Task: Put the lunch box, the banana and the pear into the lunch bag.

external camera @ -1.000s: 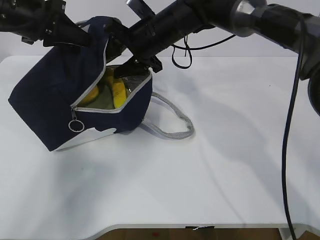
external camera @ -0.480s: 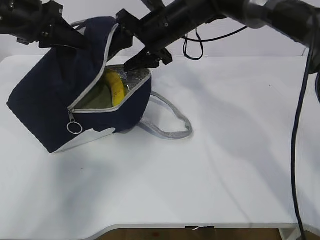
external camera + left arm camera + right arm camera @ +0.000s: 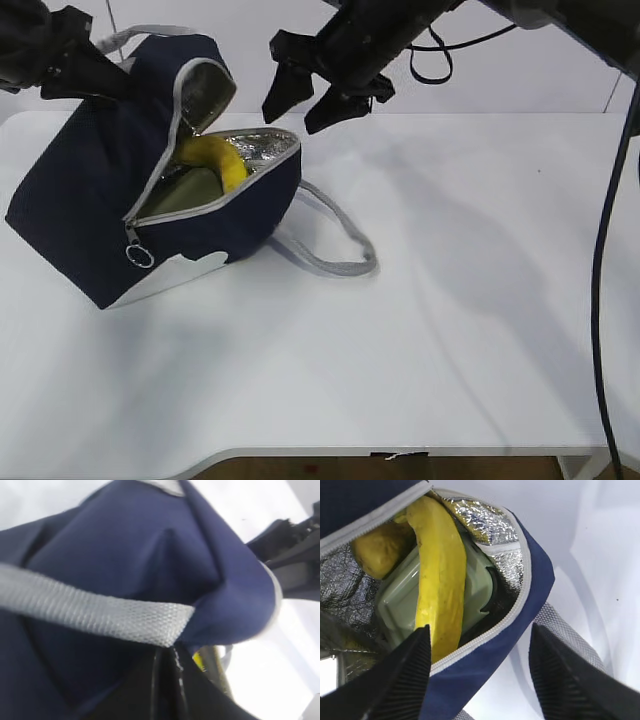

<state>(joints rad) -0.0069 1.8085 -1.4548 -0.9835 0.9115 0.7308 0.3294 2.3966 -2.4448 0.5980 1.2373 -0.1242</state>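
Closest to me, my right fingers [image 3: 477,672] stand wide apart with nothing between them, hanging just above the open mouth of the lunch bag [image 3: 530,575]. Straight below them, inside the foil lining, the banana [image 3: 440,575] lies along the pale green lid of the lunch box [image 3: 477,587], and the pear [image 3: 380,547] is tucked into the corner beside both. So all three, as I judge it, are already in. The banana looks soft and bruisable; if I had to shift it I would take it across its middle, lightly. The lunch box is stiff and flat, best taken by its long edges, and the bumpy pear would roll unless held around its belly. Further out, in the exterior view, my right fingers [image 3: 300,100] are up and clear of the lunch bag [image 3: 80,220], which sits tilted on the white surface [image 3: 450,330] with its flap raised, one grey handle [image 3: 340,245] trailing loose beside it. The fabric is limp and would sag shut without support. Farthest from me, my left fingers [image 3: 105,85] are pinched closed on the bag's upper edge near the other grey handle [image 3: 95,612], propping the mouth open; letting go carelessly could tip the bag and spill the fruit.
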